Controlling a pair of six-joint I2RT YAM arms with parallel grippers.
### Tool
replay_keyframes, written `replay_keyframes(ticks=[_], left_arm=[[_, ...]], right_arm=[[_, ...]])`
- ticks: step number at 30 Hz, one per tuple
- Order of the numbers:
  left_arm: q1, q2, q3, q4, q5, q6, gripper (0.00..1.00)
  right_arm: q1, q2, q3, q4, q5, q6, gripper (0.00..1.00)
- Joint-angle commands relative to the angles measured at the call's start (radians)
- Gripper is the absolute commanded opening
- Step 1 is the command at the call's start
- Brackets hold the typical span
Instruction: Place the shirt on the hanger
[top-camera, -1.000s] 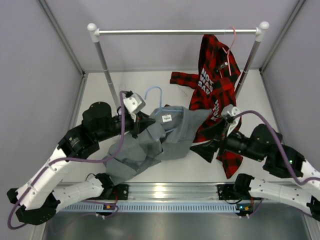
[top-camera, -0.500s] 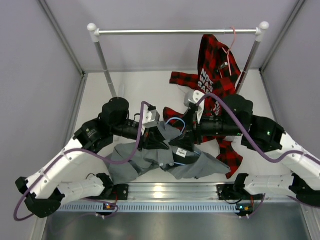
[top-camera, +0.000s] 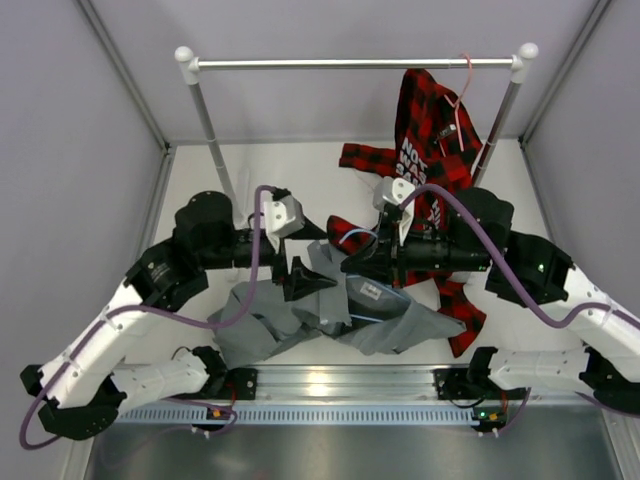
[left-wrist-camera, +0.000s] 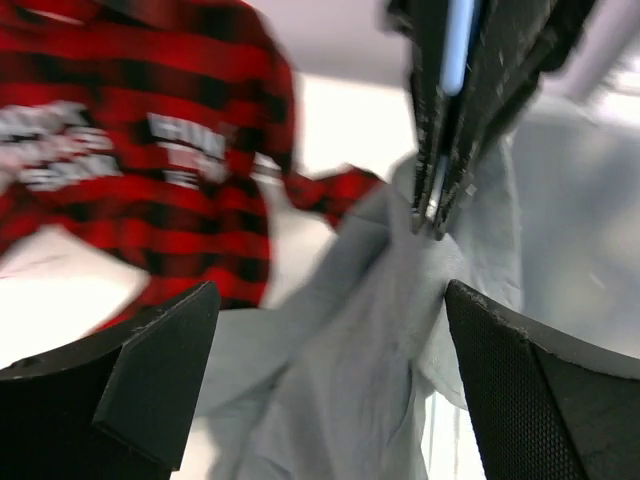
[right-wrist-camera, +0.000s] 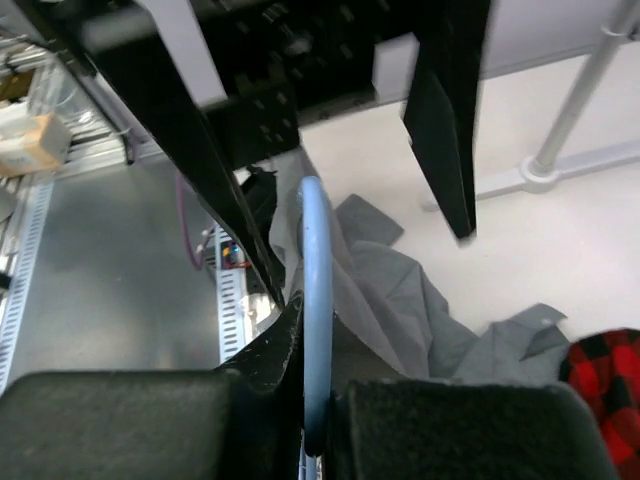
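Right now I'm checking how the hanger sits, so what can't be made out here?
Right wrist: the hanger shows edge-on, lower end behind the fingers.
Top view: most of it lies hidden by the right pincer and the shirt.
Left wrist: motion blur smears the plaid shirt.

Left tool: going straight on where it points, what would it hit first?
Probably the grey shirt, lying just ahead of the open left tool. The right tool, clamped on the blue hanger, looks farther off, though depth is unclear.
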Motion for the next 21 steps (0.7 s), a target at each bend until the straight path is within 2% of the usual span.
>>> replay_keyframes(ticks=[1, 2, 3, 5, 6, 7, 9, 10, 11, 15, 17, 21], left_arm=[[0.001, -0.11, 0.065, 0.127, -0.314, -0.056, 0.98], [0.001, -0.137, 0.059, 0.14, -0.387, -0.071, 0.98], [0.002, -0.168, 0.043, 0.157, -0.564, -0.082, 0.98], [0.002, -0.275, -0.036, 0.182, -0.748, -0.171, 0.98], [0.001, -0.311, -0.073, 0.182, -0.879, -0.2, 0.98], [0.001, -0.349, -0.166, 0.176, -0.929, -0.268, 0.95], [0.001, -0.459, -0.265, 0.15, -1.0, -0.351, 0.9], [0.002, -0.49, -0.306, 0.13, -1.053, -0.438, 0.88], [0.002, -0.542, -0.378, 0.098, -1.057, -0.464, 0.85], [0.002, -0.627, -0.499, 0.088, -0.996, -0.533, 0.82], [0.002, -0.629, -0.529, 0.09, -0.98, -0.539, 0.82], [0.002, -0.581, -0.599, 0.154, -1.028, -0.527, 0.87]], right_arm=[[0.009, -0.028, 0.067, 0.07, 0.14, 0.036, 0.0], [0.009, -0.028, 0.074, 0.064, 0.182, 0.042, 0.0], [0.009, -0.026, 0.096, 0.058, 0.285, 0.048, 0.0], [0.009, -0.026, 0.123, 0.027, 0.439, 0.078, 0.0], [0.009, -0.026, 0.128, 0.021, 0.459, 0.081, 0.0], [0.009, -0.028, 0.134, 0.013, 0.478, 0.084, 0.0], [0.009, -0.025, 0.155, 0.002, 0.525, 0.093, 0.0], [0.009, -0.023, 0.16, -0.002, 0.538, 0.093, 0.0], [0.009, -0.021, 0.163, -0.004, 0.548, 0.091, 0.0], [0.009, 0.006, 0.203, -0.022, 0.59, 0.041, 0.0], [0.009, 0.017, 0.214, -0.039, 0.604, 0.035, 0.0], [0.009, 0.029, 0.234, -0.039, 0.509, 0.044, 0.0]])
